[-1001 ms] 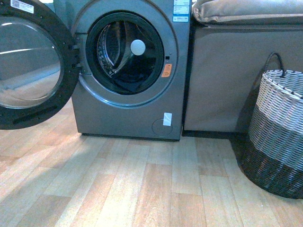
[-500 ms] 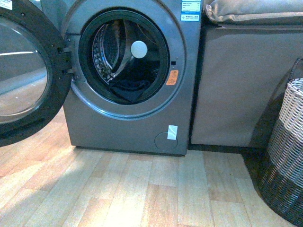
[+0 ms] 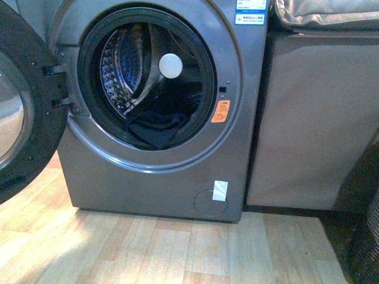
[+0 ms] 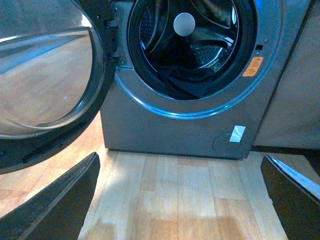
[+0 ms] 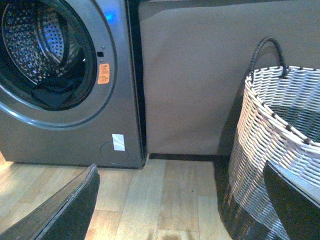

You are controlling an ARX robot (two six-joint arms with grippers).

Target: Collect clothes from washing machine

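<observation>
1. One grey metallic front-loading washing machine (image 3: pixel 154 177) fills the left of the front view and stands on a pale wood-plank floor (image 3: pixel 148 254). Its round black-rimmed glass door (image 3: pixel 23 118) is swung out to the robot's left, clear of the drum's mouth.
2. The soft, plain dark garment (image 3: pixel 155 127) lies heaped at the bottom of the perforated steel drum, just behind the lower lip of the black rim. A round white disc (image 3: pixel 170 65) shows above it.
3. An orange warning sticker (image 3: pixel 220 111) sits on the machine's front to the right of the mouth, and a small white label (image 3: pixel 219 190) lower down. Just beside the machine on the right stands a tall grey cabinet (image 3: pixel 314 118) with a tan cushion (image 3: pixel 325 15) on top.
4. Only the right wrist view shows the two-tone woven wicker basket (image 5: pixel 280 145) well. It is white above and dark below, has a dark loop handle, and stands on the floor before the cabinet, well apart from the machine. Only the left wrist view shows the wide curve of the door's inner glass.
5. The left jaws are spread wide and hold nothing, with the drum's mouth ahead of them. The right jaws are equally wide and empty, facing the cabinet between the machine's corner and the basket.
6. Bare floor runs across the machine's front, bounded by the door's edge on one side and the basket on the other.
</observation>
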